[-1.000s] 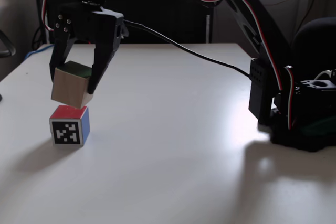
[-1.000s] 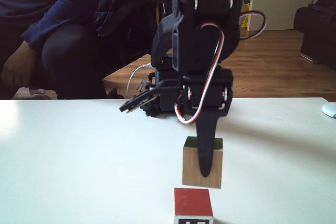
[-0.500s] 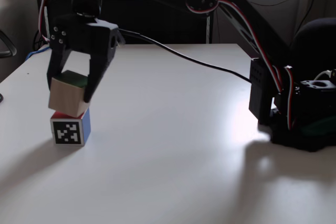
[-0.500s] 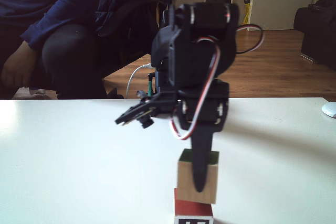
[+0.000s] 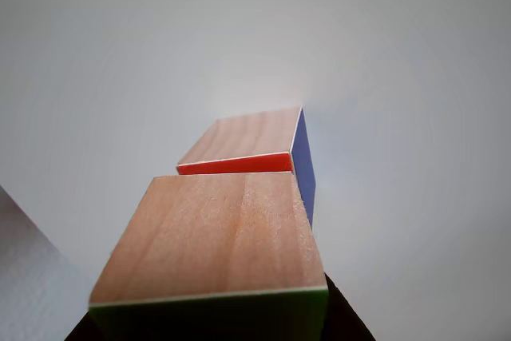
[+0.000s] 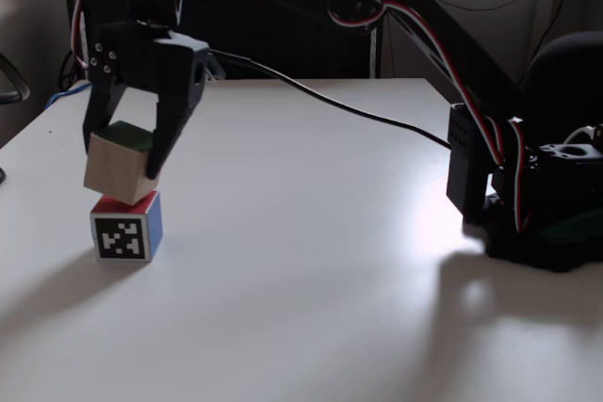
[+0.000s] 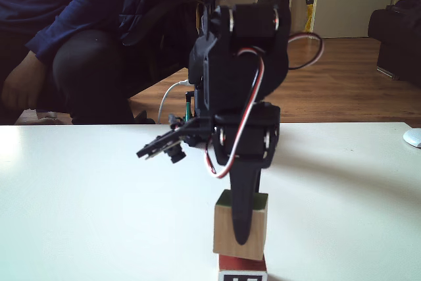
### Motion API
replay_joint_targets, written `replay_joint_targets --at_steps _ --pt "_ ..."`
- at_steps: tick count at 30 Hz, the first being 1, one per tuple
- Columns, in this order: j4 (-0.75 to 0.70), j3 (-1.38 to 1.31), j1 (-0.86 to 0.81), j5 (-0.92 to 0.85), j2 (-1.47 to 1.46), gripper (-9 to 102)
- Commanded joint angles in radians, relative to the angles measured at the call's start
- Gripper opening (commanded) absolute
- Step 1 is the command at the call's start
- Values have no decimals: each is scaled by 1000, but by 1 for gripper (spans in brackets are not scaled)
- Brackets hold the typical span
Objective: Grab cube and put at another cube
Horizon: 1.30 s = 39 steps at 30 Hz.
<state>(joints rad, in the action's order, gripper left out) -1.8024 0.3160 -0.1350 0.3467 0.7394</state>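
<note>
In a fixed view the tool (image 6: 121,168) clamps the cube (image 6: 119,165), tilted, its lower corner touching the red top of another cube (image 6: 126,225) on the white tabletop (image 6: 311,261). That view shows the black-and-white marker on the lower cube; the other view shows its blue side (image 5: 303,167). The green-faced cube sat higher a second ago.

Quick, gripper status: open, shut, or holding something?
Gripper: shut on the green-faced cube, which it holds tilted, its lower edge on the red-and-blue cube.
</note>
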Motion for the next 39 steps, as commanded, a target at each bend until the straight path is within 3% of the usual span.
replay_joint_targets --at_steps 1,15,22,31,39 --pt "-5 -29 2 -6 14 27" --pt "-5 17 21 -14 28 39" --pt "-5 146 54 6 206 43" --pt "-5 575 138 20 795 46" --pt "109 1132 101 -133 1649 45"
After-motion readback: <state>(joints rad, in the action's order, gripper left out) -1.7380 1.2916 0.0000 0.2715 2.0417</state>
